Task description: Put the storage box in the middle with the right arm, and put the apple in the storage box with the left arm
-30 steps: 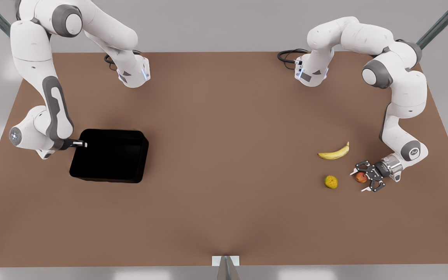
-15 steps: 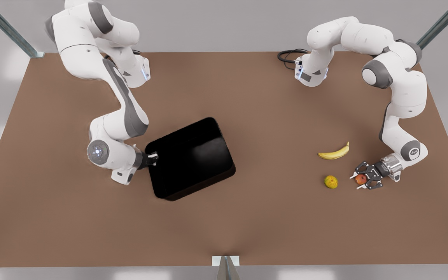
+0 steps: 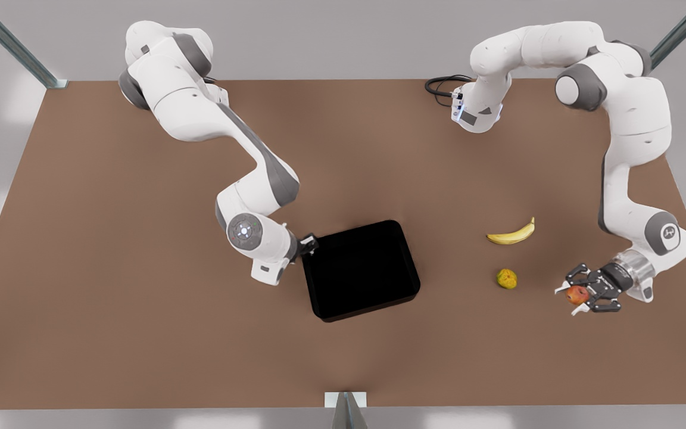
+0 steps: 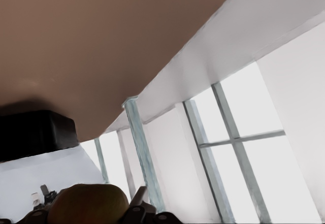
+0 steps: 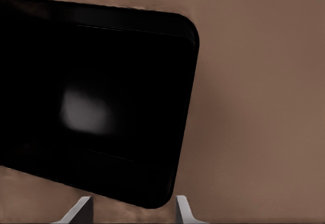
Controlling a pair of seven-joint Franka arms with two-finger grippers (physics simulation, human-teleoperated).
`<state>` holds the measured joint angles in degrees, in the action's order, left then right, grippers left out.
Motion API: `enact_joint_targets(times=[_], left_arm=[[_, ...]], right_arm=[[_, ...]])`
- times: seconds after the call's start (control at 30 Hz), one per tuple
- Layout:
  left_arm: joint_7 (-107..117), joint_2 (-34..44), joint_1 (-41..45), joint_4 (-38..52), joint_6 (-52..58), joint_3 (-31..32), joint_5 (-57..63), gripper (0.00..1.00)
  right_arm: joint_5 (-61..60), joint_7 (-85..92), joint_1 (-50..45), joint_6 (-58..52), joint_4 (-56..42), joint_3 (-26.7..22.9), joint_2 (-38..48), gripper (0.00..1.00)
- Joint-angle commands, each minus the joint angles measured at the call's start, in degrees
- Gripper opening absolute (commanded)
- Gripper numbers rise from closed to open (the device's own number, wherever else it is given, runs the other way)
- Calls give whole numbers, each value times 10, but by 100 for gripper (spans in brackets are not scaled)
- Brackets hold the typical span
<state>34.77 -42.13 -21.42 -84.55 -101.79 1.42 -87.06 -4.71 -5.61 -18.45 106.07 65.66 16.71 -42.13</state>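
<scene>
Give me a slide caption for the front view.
Right gripper holds the box at mid-table by its rim; left gripper grips the apple, beyond the banana.

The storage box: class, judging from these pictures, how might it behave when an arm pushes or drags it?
The storage box looks rigid, so it should probably keep its shape. Low walls and a broad base suggest it won't tip. Held at one corner by the right gripper, it may swivel while sliding on the table.
</scene>
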Motion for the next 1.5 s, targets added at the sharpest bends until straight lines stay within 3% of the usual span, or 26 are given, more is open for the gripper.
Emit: enact_joint_targets(times=[0.0, 0.13, 0.27, 0.3, 0.33, 0.37, 0.4, 0.43, 0.47, 0.57, 0.63, 0.8, 0.83, 1.13, 1.17, 1.23, 1.27, 1.3, 1.33, 1.37, 1.4, 1.47], left_arm=[[7, 7, 0, 2, 4, 17, 361, 21], [70, 45, 9, 3, -62, 169, 554, 21], [178, 53, 21, 3, -92, 317, 749, 21], [231, 49, 30, 2, -104, 357, 819, 21], [253, 46, 40, 1, -107, 377, 870, 21], [285, 36, 52, 1, -116, 395, 920, 21], [317, 24, 68, 1, -131, 403, 964, 21], [336, 12, 81, 1, -136, 407, 999, 21], [345, 3, 96, 2, -136, 411, 1038, 21], [350, -20, 121, 4, -176, 428, 1147, 21], [384, -51, 147, 54, -184, 427, 1186, 21], [465, -89, 200, 98, -195, 422, 1223, 21], [476, -93, 207, 102, -198, 422, 1224, 100], [520, -108, 216, 112, -218, 434, 1218, 100], [512, -100, 215, 113, -212, 434, 1219, 100], [487, -13, 203, 80, -190, 430, 1210, 100], [370, 52, 201, 59, -139, 394, 1140, 100], [204, 151, 202, 1, -119, 313, 1013, 100], [89, 215, 205, -36, -93, 268, 972, 100], [-87, 271, 211, -40, -13, 226, 956, 100], [-175, 319, 250, -41, 19, 141, 912, 100], [-343, 375, 292, -26, 106, 24, 871, 100]], right_arm=[[-2, 1, 1, 0, 0, 1, 0, 100], [-37, 20, 33, -41, -15, 2, 24, 100], [-123, 44, 139, -212, -12, -2, 128, 100], [89, 94, 142, -331, -11, 5, 182, 100], [182, 95, 136, -399, 3, 2, 232, 100], [184, 41, 141, -409, 40, -15, 294, 100], [196, 39, 155, -407, 70, -46, 333, 100], [195, 38, 185, -312, 194, -50, 425, 100], [122, 37, 199, -139, 423, -92, 591, 100], [110, 36, 194, -141, 468, -98, 621, 100], [110, 36, 192, -149, 468, -95, 623, 100], [110, 37, 191, -150, 468, -93, 623, 100], [110, 37, 191, -151, 468, -93, 624, 100], [110, 39, 191, -149, 468, -94, 624, 100], [110, 39, 191, -150, 468, -94, 624, 100], [110, 39, 191, -150, 468, -93, 624, 100], [110, 39, 191, -150, 468, -94, 624, 100], [110, 39, 191, -150, 468, -94, 624, 100], [110, 39, 191, -150, 468, -94, 624, 100], [110, 39, 191, -150, 468, -93, 624, 100], [110, 39, 191, -150, 468, -93, 624, 100], [110, 39, 190, -150, 468, -93, 624, 100]])
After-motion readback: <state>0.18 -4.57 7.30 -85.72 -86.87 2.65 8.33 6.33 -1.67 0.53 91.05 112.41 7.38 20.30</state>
